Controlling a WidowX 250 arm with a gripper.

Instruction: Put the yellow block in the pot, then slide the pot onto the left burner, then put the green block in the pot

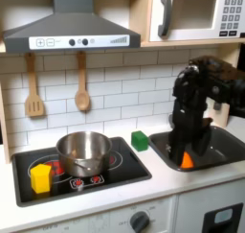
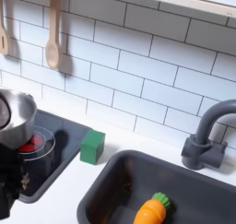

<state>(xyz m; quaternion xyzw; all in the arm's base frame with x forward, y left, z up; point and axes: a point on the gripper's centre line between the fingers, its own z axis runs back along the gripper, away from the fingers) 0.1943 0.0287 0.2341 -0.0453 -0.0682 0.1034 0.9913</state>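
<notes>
In the first exterior view the silver pot (image 1: 83, 152) stands on the black stovetop (image 1: 129, 167), near its middle, and looks empty. The yellow block (image 1: 40, 176) sits upright on the stovetop's left part, where the left burner (image 1: 57, 182) shows faint red rings. The green block (image 1: 140, 140) (image 2: 91, 147) rests on the white counter between stove and sink. My gripper (image 1: 185, 151) hangs over the sink, right of the green block, just above an orange carrot toy (image 1: 187, 161). Its fingers are dark and blurred. The pot (image 2: 13, 117) also shows in the second exterior view, over red rings (image 2: 37, 144).
The dark sink (image 2: 120, 172) holds the carrot toy (image 2: 150, 209), and a grey faucet (image 2: 205, 135) stands behind it. Wooden utensils (image 1: 82, 91) hang on the tiled wall under a range hood. A microwave (image 1: 196, 13) is mounted above the sink.
</notes>
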